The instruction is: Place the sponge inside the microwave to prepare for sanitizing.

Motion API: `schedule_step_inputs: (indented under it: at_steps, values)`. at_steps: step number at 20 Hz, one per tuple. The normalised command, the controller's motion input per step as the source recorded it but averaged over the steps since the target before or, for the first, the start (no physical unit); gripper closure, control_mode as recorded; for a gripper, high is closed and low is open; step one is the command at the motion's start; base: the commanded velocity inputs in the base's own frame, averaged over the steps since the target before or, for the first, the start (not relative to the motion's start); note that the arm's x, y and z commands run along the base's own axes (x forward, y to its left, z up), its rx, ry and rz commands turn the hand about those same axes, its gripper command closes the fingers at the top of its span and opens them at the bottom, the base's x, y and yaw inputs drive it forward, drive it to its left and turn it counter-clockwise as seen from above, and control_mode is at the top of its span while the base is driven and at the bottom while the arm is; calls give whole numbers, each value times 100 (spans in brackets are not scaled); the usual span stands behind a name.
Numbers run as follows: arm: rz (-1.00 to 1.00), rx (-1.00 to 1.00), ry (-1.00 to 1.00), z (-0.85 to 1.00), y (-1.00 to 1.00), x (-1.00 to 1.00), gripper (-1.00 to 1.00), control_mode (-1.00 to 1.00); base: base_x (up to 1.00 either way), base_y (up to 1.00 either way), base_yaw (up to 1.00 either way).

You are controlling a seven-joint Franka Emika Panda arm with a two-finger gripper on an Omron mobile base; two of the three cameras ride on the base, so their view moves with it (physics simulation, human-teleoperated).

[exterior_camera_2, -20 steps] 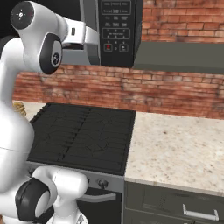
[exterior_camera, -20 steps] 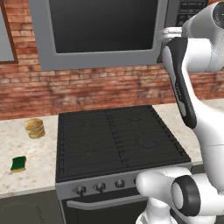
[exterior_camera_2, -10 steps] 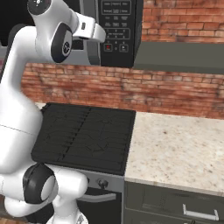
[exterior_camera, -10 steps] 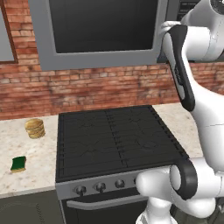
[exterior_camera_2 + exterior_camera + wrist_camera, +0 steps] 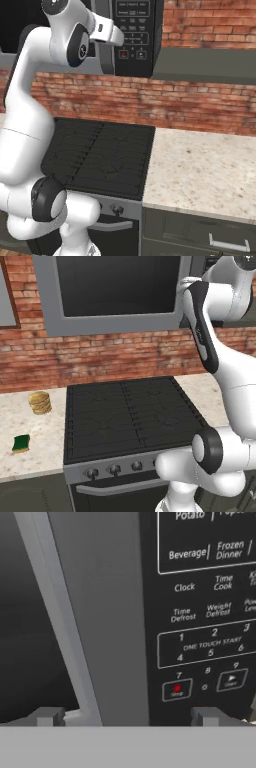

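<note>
Green sponge (image 5: 21, 443) on left counter; open tool (image 5: 127, 718) facing microwave (image 5: 200, 612) keypad.

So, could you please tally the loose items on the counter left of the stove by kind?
Sponge: 1
Tan stacked-disc item: 1
Total: 2
</note>
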Motion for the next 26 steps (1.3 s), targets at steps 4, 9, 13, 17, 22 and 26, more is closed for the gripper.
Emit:
schedule_step_inputs:
  at_steps: [4, 9, 13, 17, 22, 26]
  values:
    - [0, 0, -5, -5, 0, 29, -100, -100, 0, 0, 0]
    - [0, 1, -3, -3, -3, 27, -100, -100, 0, 0, 0]
    - [0, 5, 0, 0, -7, 29, -100, -100, 0, 0, 0]
    - [0, 2, 0, 0, 0, 31, -100, -100, 0, 0, 0]
    - [0, 0, 0, 0, 0, 8, 100, -100, 0, 0, 0]
    - [0, 0, -2, 0, 0, 0, 100, -100, 0, 0, 0]
